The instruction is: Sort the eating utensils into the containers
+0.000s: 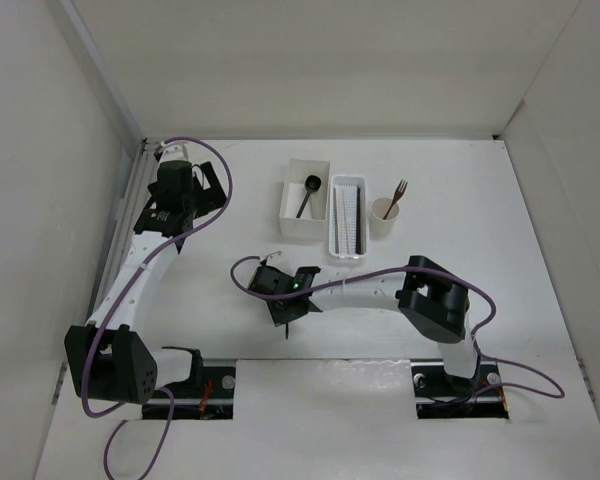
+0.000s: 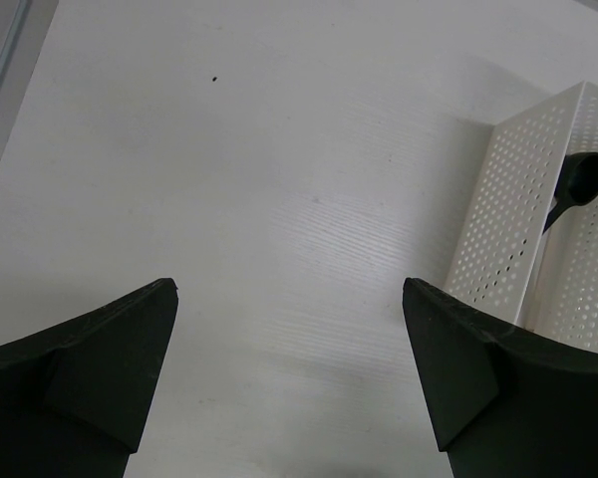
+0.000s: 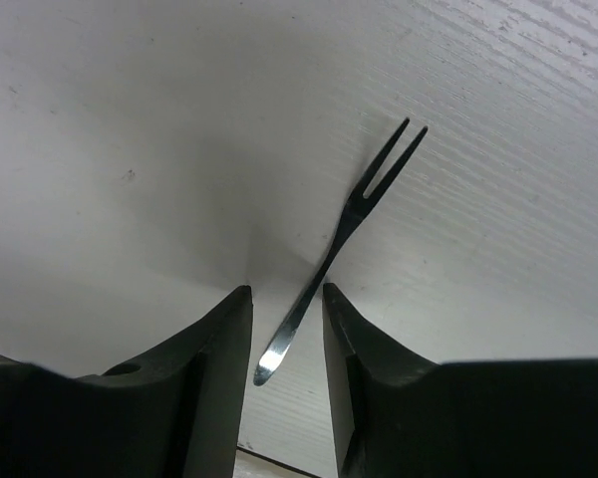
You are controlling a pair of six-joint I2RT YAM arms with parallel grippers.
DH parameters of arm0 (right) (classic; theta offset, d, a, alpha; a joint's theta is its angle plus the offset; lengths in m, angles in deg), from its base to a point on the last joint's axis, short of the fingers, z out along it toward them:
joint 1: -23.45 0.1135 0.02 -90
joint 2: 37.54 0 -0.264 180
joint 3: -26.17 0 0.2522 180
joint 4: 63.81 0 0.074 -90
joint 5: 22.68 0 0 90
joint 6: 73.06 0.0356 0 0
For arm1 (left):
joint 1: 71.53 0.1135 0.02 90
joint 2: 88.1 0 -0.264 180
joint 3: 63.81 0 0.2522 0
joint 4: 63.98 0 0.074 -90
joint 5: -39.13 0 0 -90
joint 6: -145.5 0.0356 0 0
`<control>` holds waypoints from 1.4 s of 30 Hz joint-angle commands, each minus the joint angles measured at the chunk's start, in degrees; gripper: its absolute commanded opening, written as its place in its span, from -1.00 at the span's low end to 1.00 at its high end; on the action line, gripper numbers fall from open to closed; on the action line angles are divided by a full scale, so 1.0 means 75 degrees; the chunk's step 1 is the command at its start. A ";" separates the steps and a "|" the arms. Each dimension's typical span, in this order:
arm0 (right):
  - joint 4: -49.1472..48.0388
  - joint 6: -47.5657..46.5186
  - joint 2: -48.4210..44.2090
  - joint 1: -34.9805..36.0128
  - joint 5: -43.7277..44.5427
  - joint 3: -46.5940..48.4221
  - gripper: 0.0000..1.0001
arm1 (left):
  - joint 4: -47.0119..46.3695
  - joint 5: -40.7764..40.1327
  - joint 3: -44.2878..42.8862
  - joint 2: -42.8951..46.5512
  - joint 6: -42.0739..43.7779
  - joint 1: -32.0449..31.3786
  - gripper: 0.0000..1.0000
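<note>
Find the left gripper (image 2: pixel 289 294) over the far left part of the table (image 1: pixel 460 200), to the left of the box (image 1: pixel 300 231). Read its jaws as wide apart, with only bare table between the fingers. In the left wrist view, note the perforated side wall of the box at the right edge, with part of the black spoon (image 2: pixel 583 174) showing above its rim. Find the right gripper (image 3: pixel 285 294) low over the middle of the table, nearer than the containers and apart from them. Read its jaws as narrowly apart and not clamped: see the handle end of the silver fork (image 3: pixel 351 204) between the two fingers, with a thin gap on each side. See the silver fork lying on the table, its two tines pointing away from the gripper. In the top view, locate the three containers in a row at the far middle of the table: box on the left, basket (image 1: pixel 348 254) just beside it in the middle, cup (image 1: pixel 383 224) near the basket on the right. Find the spoon lying in the box, bowl toward the far side. Find the chopsticks (image 1: pixel 336 215) lying lengthwise in the basket. Find the dark fork (image 1: pixel 397 195) standing tilted in the cup, tines up
</note>
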 commanded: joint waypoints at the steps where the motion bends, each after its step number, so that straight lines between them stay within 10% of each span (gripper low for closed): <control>1: -0.0184 0.0127 0.0256 0.0001 -0.0079 -0.0058 -0.21 | -0.0231 -0.0072 0.0047 0.0156 -0.0085 -0.0039 0.89; 15: -0.0325 0.0281 0.0501 -0.0069 0.0003 -0.0375 -0.48 | -0.0231 -0.0212 0.0047 0.0156 -0.0015 -0.0039 0.92; 20: -0.0631 0.0363 0.0501 -0.0222 -0.0149 -0.0820 -1.00 | -0.0231 -0.0212 0.0047 0.0156 -0.0015 -0.0039 0.92; 42: -0.1053 -0.0844 -0.0718 -0.0456 0.0777 -0.1735 -1.00 | -0.0231 -0.0212 0.0047 0.0156 -0.0015 -0.0039 0.92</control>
